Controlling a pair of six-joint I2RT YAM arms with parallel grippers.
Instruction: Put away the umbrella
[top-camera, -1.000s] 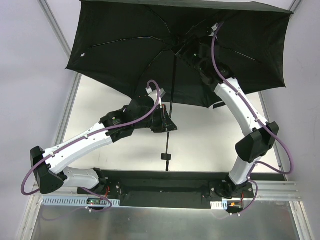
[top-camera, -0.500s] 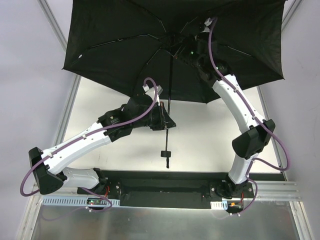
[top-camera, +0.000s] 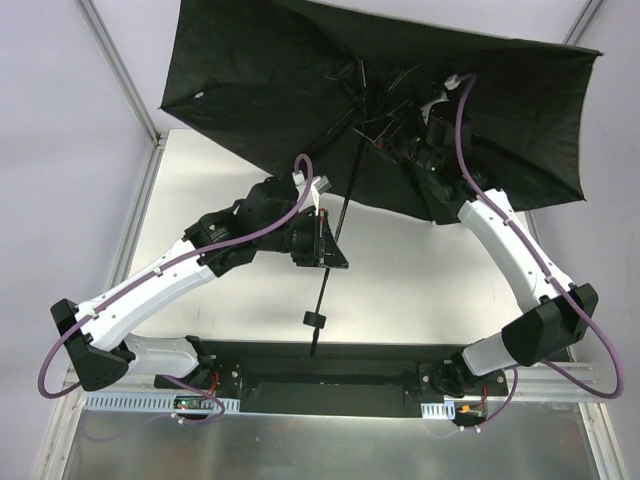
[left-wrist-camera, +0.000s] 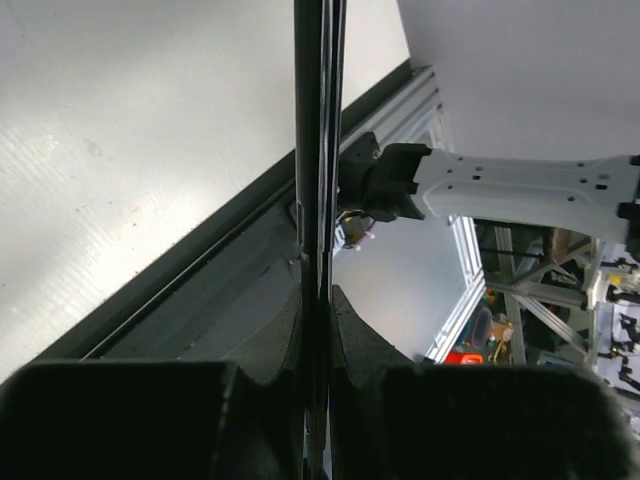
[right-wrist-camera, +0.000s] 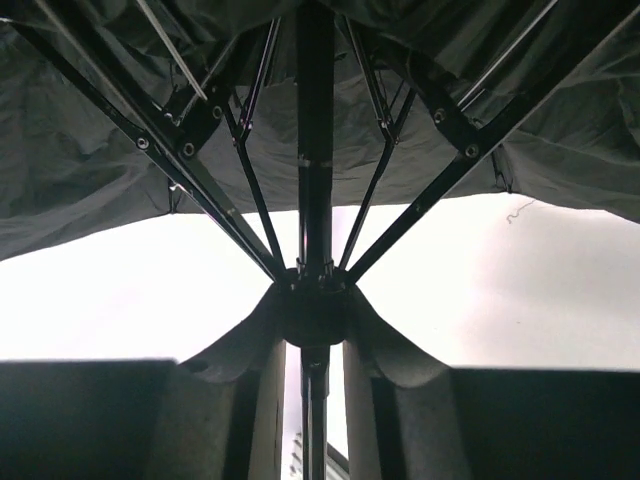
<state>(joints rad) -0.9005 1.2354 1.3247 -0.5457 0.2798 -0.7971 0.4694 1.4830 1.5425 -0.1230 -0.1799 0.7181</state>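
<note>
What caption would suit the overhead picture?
Left gripper clamps the shaft of the open umbrella; right gripper holds its runner.

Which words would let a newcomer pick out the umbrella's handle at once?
Start at the big open black umbrella over the far side of the table and follow its thin shaft toward the near edge, through the left gripper. The handle is the small black block at the shaft's near end, free of any arm and with no purple cable.

Lab test cell: aluminium framing (top-camera: 121, 70) around white table (top-camera: 200, 170).
</note>
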